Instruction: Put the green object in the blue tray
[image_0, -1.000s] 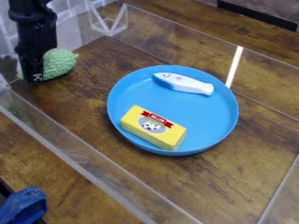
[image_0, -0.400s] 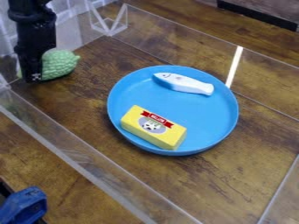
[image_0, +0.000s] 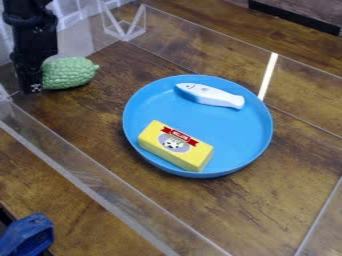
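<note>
The green object (image_0: 70, 72), a bumpy oval lump, lies on the wooden table at the far left. My black gripper (image_0: 30, 84) points straight down right at its left end, touching or nearly touching it. Its jaws look shut, and I cannot make out whether they pinch the object's edge. The round blue tray (image_0: 238, 135) sits in the middle of the table, well to the right of the gripper.
In the tray lie a yellow block with a printed label (image_0: 177, 145) and a white object (image_0: 211, 96). A clear acrylic wall (image_0: 80, 175) runs along the table's front left. A blue thing (image_0: 24, 238) shows at the bottom left corner.
The gripper stands slightly further left in the picture, and more of the green object shows beside it. The tray and its contents have not moved.
</note>
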